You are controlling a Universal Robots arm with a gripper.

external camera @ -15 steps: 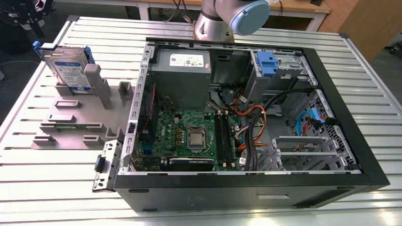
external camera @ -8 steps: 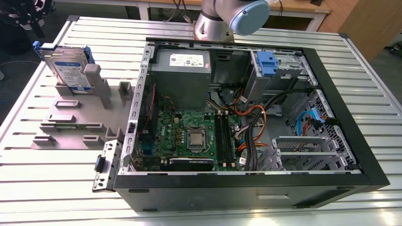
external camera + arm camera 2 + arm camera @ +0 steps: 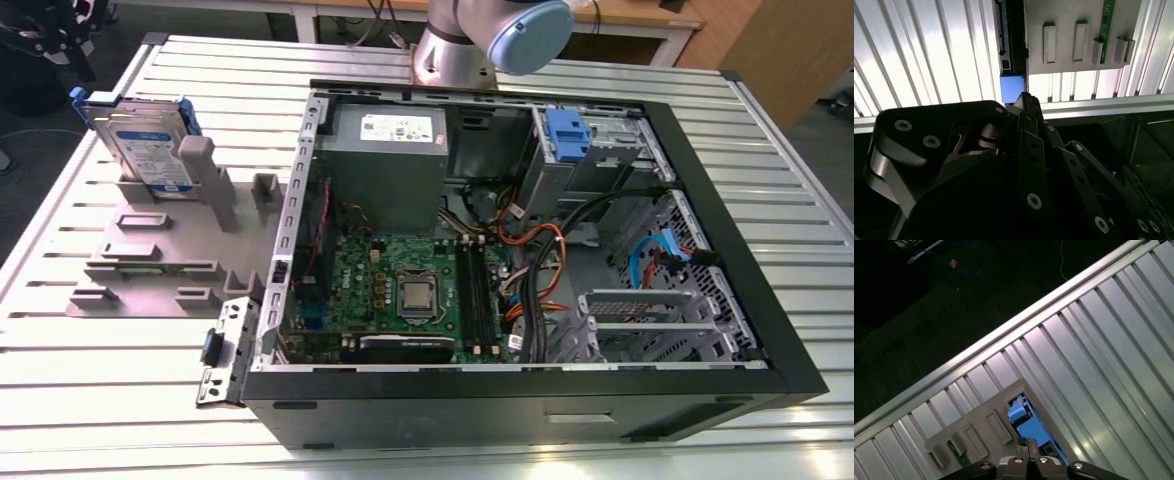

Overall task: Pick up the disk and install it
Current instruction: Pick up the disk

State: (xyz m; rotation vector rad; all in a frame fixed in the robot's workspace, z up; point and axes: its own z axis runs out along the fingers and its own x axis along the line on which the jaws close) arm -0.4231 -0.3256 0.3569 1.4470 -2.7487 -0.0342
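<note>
Exterior view: disk (image 3: 144, 145) stands upright in grey rack (image 3: 147, 270) on tabletop (image 3: 80, 400), at the exterior view's left of open computer case (image 3: 754, 300). First wrist view: gripper (image 3: 1024, 441) jaws clenched, empty, near disk's blue frame.

I see a ribbed, shiny bare-metal table (image 3: 107, 400); at the exterior view's upper left the disk (image 3: 147, 155) looks silver metal, paper-labelled, blue plastic-framed, in a matt grey plastic stand (image 3: 160, 248).
</note>
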